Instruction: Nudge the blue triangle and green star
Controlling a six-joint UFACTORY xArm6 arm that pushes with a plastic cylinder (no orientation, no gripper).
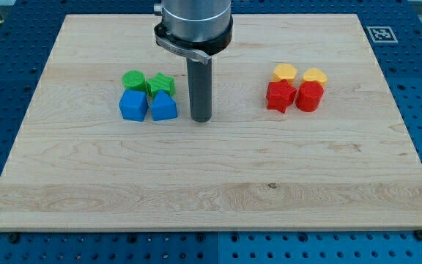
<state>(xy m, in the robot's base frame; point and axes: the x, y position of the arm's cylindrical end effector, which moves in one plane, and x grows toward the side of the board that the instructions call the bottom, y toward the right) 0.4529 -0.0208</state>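
Note:
The blue triangle (163,107) lies left of the board's middle, with the green star (161,83) touching it just above. My tip (201,118) stands on the board a short way to the right of the blue triangle, apart from it. A blue cube (132,105) sits against the triangle's left side, and a green round block (133,79) sits above the cube, beside the star.
On the view's right is a second cluster: a red star (280,96), a red block (309,96), and two yellow blocks (285,72) (314,75) just above them. The wooden board (211,183) lies on a blue perforated table. The arm's grey body (195,22) hangs over the board's top middle.

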